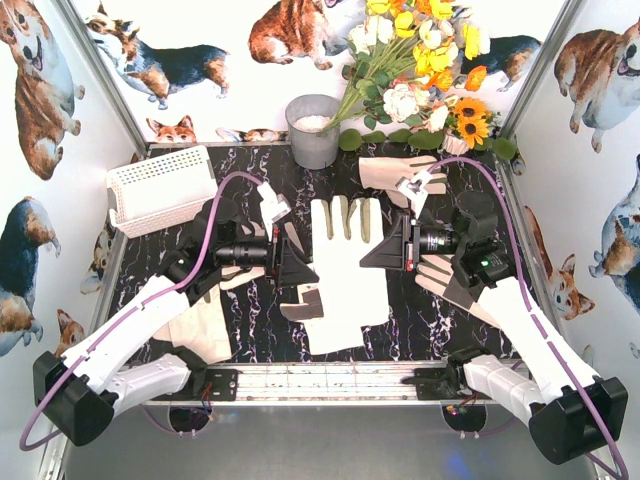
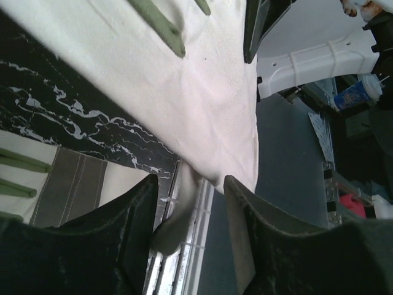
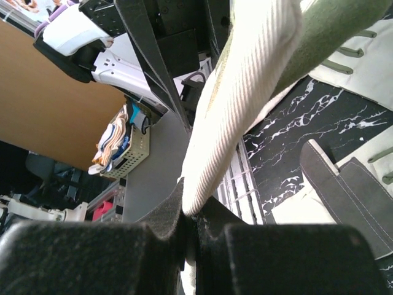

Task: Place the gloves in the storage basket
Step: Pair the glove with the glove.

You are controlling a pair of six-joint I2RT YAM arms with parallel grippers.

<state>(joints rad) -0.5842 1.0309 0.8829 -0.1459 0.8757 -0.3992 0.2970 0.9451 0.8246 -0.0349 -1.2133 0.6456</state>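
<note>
A cream-white glove (image 1: 340,270) hangs lifted over the middle of the black marble table, between my two grippers. My right gripper (image 1: 385,245) is shut on its ribbed right edge (image 3: 245,92); the jaws (image 3: 196,209) pinch the cloth. My left gripper (image 1: 292,262) is at the glove's left edge. Its jaws (image 2: 187,181) stand apart, and a corner of the glove (image 2: 184,92) dips between them. Other gloves (image 1: 200,330) lie under the left arm, under the right arm (image 1: 440,275) and at the back right (image 1: 400,172). The white lattice storage basket (image 1: 160,188) stands upright at the back left.
A grey metal bucket (image 1: 314,130) stands at the back centre, with a bunch of flowers (image 1: 420,70) to its right. A metal rail (image 1: 330,380) runs along the near edge between the arm bases. Printed walls close in the sides and back.
</note>
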